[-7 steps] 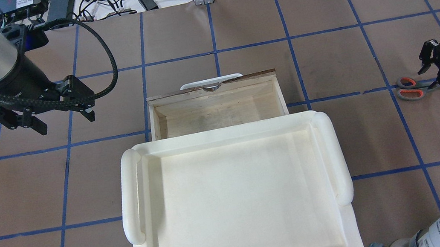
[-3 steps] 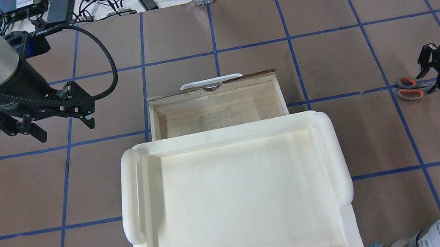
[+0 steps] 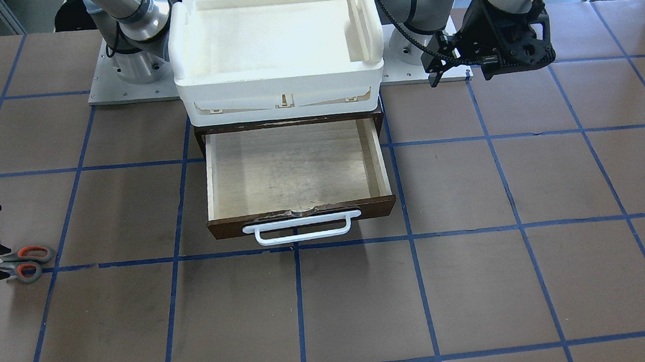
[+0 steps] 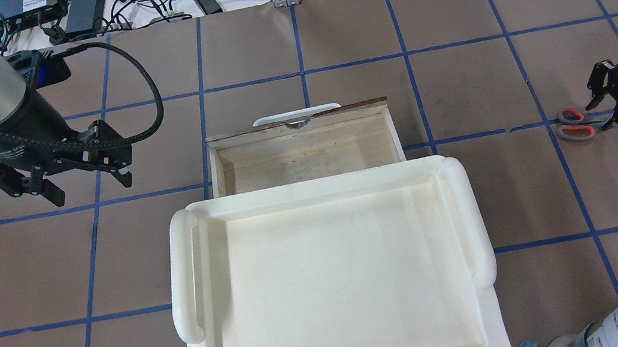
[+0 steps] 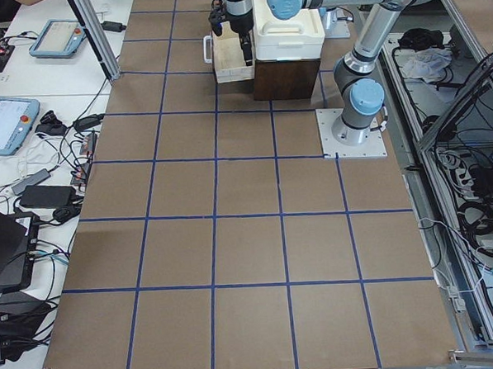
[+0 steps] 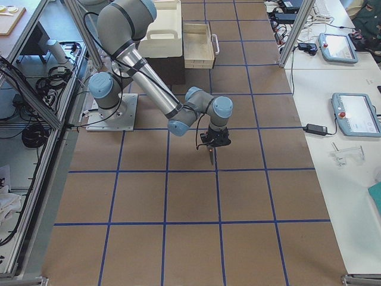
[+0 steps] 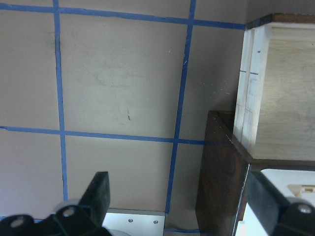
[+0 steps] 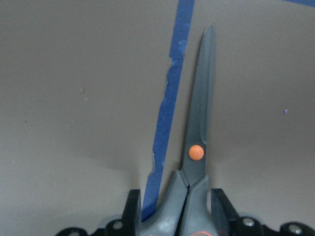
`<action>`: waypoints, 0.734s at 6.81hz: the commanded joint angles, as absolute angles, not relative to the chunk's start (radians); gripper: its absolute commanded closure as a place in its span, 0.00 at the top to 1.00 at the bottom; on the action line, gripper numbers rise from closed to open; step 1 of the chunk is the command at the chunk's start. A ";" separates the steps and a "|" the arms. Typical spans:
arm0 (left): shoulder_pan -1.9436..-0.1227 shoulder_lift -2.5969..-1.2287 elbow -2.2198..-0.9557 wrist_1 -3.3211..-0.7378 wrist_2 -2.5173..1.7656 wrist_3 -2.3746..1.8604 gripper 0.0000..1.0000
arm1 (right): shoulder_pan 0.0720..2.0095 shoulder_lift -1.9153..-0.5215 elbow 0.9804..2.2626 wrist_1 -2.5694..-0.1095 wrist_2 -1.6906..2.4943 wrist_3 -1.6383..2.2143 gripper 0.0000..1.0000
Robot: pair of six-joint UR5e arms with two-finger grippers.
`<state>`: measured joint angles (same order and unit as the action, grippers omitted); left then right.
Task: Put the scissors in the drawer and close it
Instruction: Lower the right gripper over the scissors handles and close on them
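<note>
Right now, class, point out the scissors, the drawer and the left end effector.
scissors (image 8: 201, 128): right wrist view, on the blade.
drawer (image 3: 304, 236): front-facing view, on its white bar handle.
left end effector (image 4: 92, 190): overhead view, midway between its open fingertips.

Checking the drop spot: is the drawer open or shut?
Open: the drawer is pulled out, its bare wooden floor showing, nothing inside.

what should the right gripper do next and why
Probably close the right gripper on the scissors. In the right wrist view its fingers straddle them just behind the pivot, with a gap showing on one side, so they do not look gripped yet. The drawer is open and empty, ready for them.
</note>
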<state>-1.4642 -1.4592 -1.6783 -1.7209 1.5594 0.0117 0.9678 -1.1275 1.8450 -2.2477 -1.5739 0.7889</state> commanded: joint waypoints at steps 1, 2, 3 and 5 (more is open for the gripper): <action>-1.462 -1.459 -1.690 -1.721 1.560 0.014 1.00 | 0.966 -1.123 1.845 -2.247 -1.574 0.792 0.58; -1.462 -1.460 -1.690 -1.721 1.560 0.014 1.00 | 0.966 -1.121 1.845 -2.247 -1.575 0.792 0.57; -1.462 -1.460 -1.690 -1.721 1.560 0.014 1.00 | 0.966 -1.120 1.845 -2.247 -1.575 0.790 0.57; -1.462 -1.460 -1.692 -1.721 1.562 0.014 1.00 | 0.953 -1.114 1.847 -2.249 -1.575 0.790 0.55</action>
